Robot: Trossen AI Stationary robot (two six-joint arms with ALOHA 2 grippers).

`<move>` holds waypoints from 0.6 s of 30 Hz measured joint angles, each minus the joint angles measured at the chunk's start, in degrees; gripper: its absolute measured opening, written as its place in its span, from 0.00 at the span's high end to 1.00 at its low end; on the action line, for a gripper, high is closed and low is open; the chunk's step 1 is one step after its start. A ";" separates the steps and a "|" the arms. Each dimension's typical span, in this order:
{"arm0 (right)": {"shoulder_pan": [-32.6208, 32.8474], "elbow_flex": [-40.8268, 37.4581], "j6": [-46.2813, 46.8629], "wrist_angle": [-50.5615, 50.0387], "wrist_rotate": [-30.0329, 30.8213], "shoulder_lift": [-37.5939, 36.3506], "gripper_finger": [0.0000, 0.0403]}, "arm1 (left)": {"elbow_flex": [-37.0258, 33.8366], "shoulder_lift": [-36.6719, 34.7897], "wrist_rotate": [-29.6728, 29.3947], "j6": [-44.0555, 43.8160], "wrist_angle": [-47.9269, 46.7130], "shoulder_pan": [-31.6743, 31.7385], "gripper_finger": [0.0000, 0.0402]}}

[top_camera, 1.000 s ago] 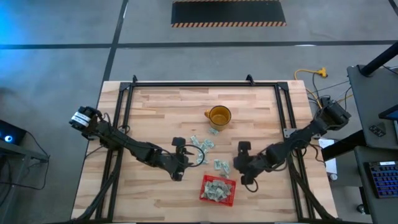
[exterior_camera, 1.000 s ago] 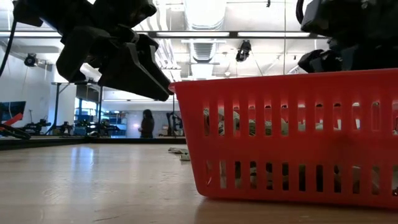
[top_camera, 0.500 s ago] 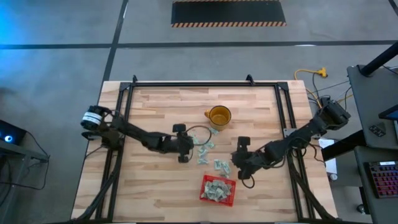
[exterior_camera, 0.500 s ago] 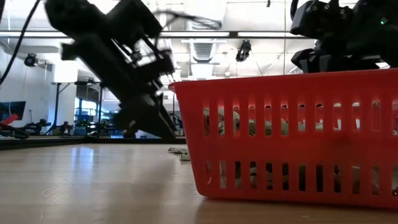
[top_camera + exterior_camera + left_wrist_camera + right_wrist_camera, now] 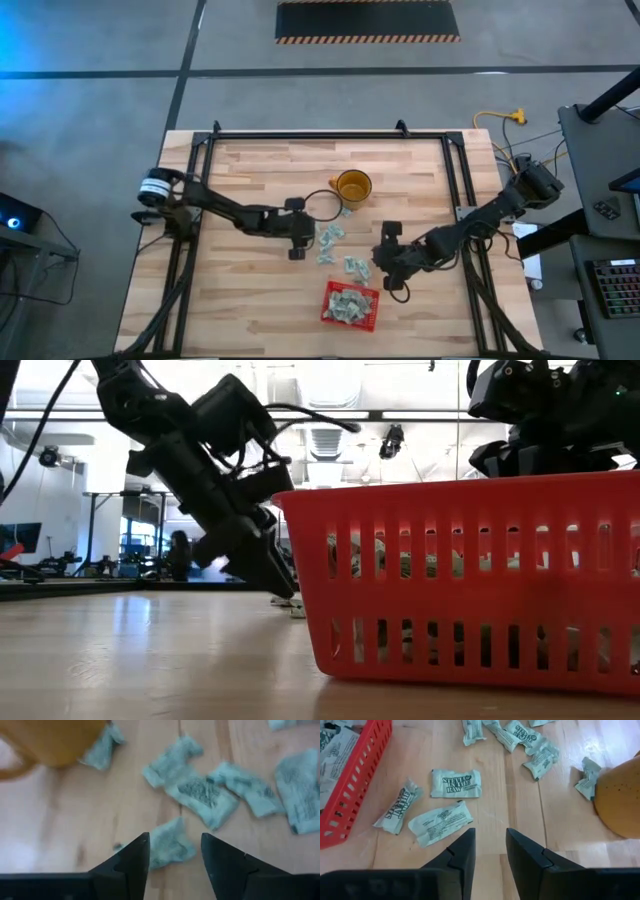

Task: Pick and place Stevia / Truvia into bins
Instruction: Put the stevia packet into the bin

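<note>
Pale-green Stevia packets (image 5: pixel 331 240) lying loose between amber mug (image 5: pixel 353 186) and red basket (image 5: pixel 351 304) — left gripper (image 5: pixel 171 862), having swung in from basket side, hovering fingers parted, empty, over one; right gripper (image 5: pixel 489 855) narrower than before, empty.

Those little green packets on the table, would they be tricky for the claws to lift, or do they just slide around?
The packets look like thin crinkled paper, so probably very light and a bit floppy. They lie flat on the smooth wooden table, so a nudge may slide them rather than lift them. The left gripper, open just above one, likely has to press down to pinch an edge.
</note>
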 joint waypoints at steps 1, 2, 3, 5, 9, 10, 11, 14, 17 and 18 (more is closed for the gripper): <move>0.00 0.00 0.00 0.00 0.00 0.00 0.76 | -0.02 0.41 0.40 0.00 -0.61 0.02 0.62; 0.00 0.00 0.03 -0.08 0.00 0.00 0.76 | -0.04 0.95 0.85 0.09 -0.30 0.09 0.64; 0.00 0.00 0.03 -0.01 0.00 0.00 0.77 | 0.12 1.58 1.50 0.27 0.11 0.26 0.66; 0.00 0.00 0.03 -0.11 -0.01 0.00 0.77 | 0.25 2.30 2.86 0.41 0.14 0.66 0.71; 0.00 0.00 0.03 -0.06 -0.03 0.00 0.78 | 0.26 2.85 3.91 0.42 -0.33 1.00 0.83; 0.00 0.00 0.03 -0.02 -0.14 0.00 0.79 | 0.28 2.71 3.99 0.48 -0.44 0.99 0.87; 0.00 0.00 0.03 -0.05 -0.27 -0.01 0.79 | 0.31 2.66 4.01 0.59 -0.58 0.98 0.91; 0.00 0.00 0.03 -0.08 -0.39 -0.02 0.78 | 0.27 1.91 3.48 1.09 -0.95 1.04 0.98; 0.00 0.00 0.03 -0.17 -0.46 -0.02 0.78 | 0.30 1.11 3.08 1.08 -1.35 0.98 0.99; 0.00 0.00 0.01 -0.23 -0.70 -0.02 0.77 | 0.24 0.81 2.50 1.08 -1.87 0.86 0.99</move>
